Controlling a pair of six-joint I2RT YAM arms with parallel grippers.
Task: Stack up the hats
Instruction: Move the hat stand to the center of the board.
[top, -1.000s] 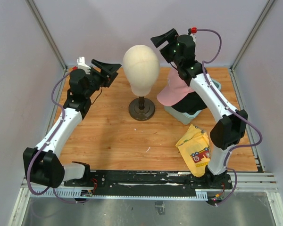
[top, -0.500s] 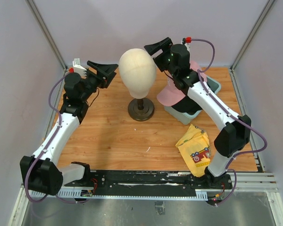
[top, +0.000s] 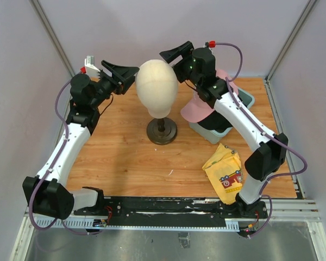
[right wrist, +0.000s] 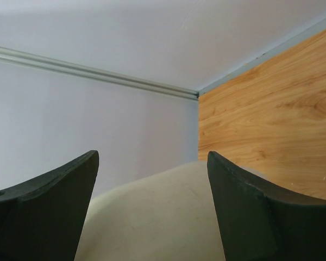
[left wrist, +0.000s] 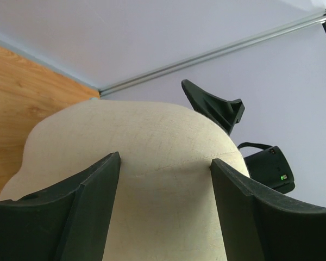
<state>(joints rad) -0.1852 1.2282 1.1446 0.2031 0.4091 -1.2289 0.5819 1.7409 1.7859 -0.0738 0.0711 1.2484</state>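
Top external view: the left gripper (top: 129, 76) and right gripper (top: 173, 61), both open and empty, flank the mannequin head (top: 156, 87) mid-desk. A pink hat (top: 198, 109) lies on a black hat (top: 220, 120) in a bin (top: 248, 98) at the far right corner, with a yellow cloth (top: 224, 171) nearer.

Seen from above, the left arm (top: 65, 147) stretches from its base at 7 o'clock up to 10 o'clock. The left gripper (top: 129, 75) points toward 3 o'clock, jaws spread wide. The right arm (top: 244, 119) bends from 5 o'clock up to 1 o'clock; the right gripper (top: 174, 60) points toward 9 o'clock, jaws wide apart, facing the other.
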